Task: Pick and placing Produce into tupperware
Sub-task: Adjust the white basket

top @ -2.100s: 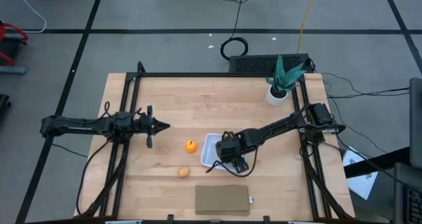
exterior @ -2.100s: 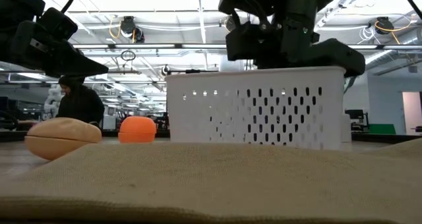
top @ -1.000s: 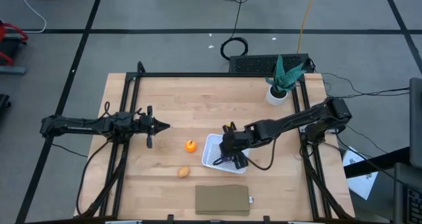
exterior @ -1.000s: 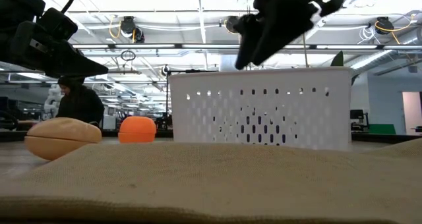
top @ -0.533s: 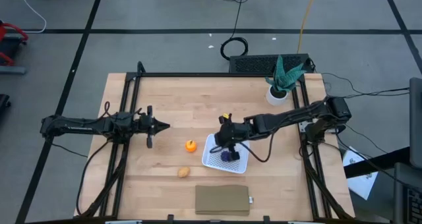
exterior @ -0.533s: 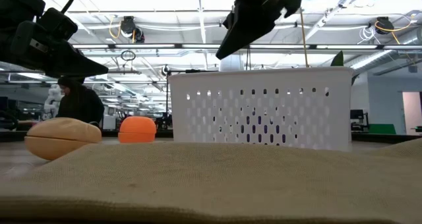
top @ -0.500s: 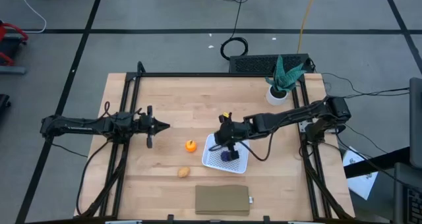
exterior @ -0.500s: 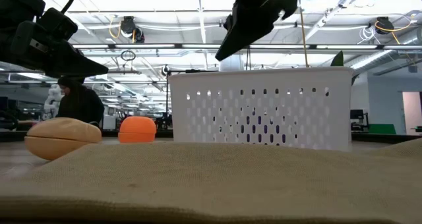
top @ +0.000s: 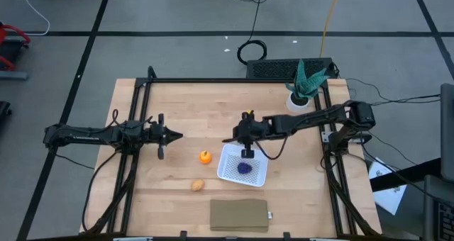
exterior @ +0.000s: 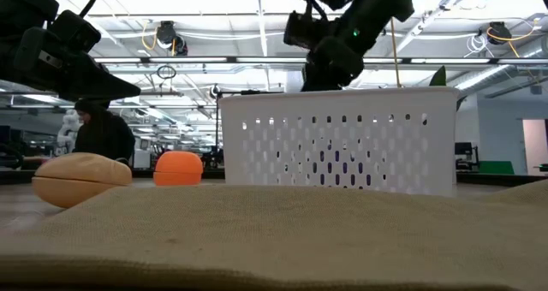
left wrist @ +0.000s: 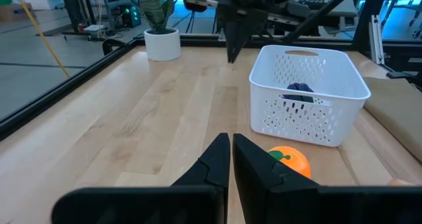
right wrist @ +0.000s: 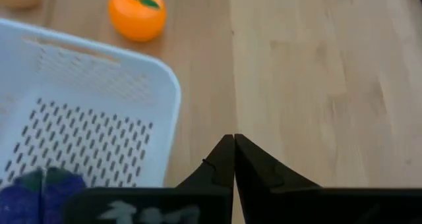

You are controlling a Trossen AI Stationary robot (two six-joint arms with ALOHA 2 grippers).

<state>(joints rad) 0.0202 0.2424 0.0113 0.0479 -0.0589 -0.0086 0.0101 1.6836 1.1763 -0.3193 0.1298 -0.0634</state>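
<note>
Above the tupperware (top: 243,164) rim: right gripper (top: 245,136), fingers together, empty.
Purple produce (top: 245,168) lies inside; left gripper (top: 174,135) waits with fingers together.

The pale butcher-block wooden tabletop (top: 213,117) shows fine lengthwise grain with a smooth, faintly satin finish. The white perforated plastic tupperware (left wrist: 330,71) looks hard and matt, and the round orange toy fruit (right wrist: 136,12) beside it is smooth with a soft sheen. The flat tan rectangular mat (exterior: 257,240) has a coarse woven, cloth-like surface, and the tan-brown oval produce piece (exterior: 81,177) looks smooth and matt.
</note>
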